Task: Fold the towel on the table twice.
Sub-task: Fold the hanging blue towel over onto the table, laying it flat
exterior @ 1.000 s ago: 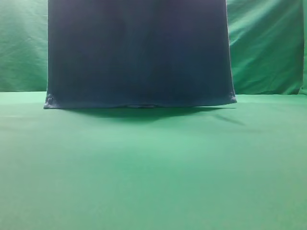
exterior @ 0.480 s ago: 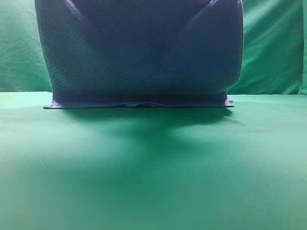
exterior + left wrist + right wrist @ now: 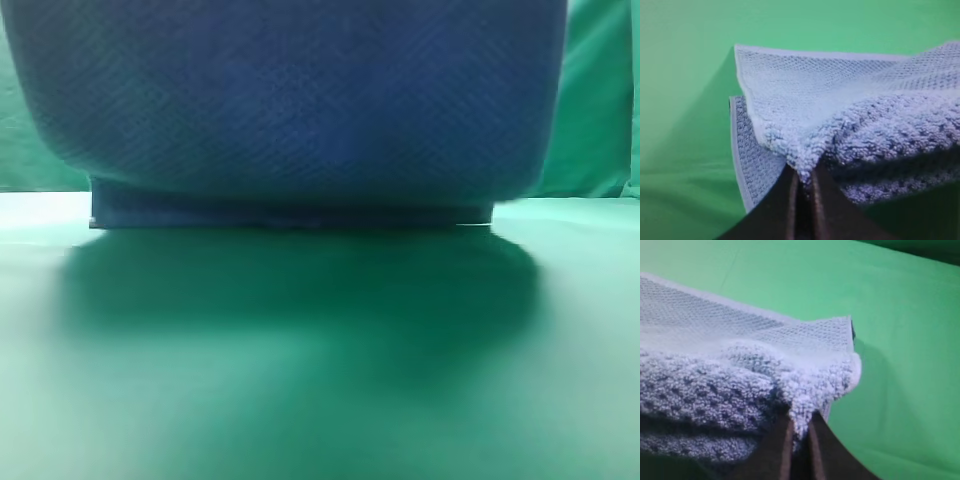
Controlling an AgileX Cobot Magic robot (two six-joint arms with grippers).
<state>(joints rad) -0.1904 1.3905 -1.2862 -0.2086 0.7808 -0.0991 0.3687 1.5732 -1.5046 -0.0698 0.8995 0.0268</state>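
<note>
The blue-grey waffle-knit towel (image 3: 290,100) fills the upper half of the exterior view, lifted and bulging towards the camera, its lower part resting on the green table (image 3: 320,380). Both grippers are hidden behind it there. In the left wrist view my left gripper (image 3: 802,182) is shut on a bunched edge of the towel (image 3: 840,130), with a second layer hanging down beside it. In the right wrist view my right gripper (image 3: 799,432) is shut on the other bunched edge of the towel (image 3: 730,375), near its corner.
A wrinkled green cloth backdrop (image 3: 595,110) hangs behind the table. The towel throws a wide shadow (image 3: 300,290) on the table in front of it. Bare green table surface shows beside the towel in both wrist views (image 3: 685,100) (image 3: 900,365).
The lifted towel has come forward towards the exterior camera, growing larger and wider in view. Its shadow on the table has spread forward.
</note>
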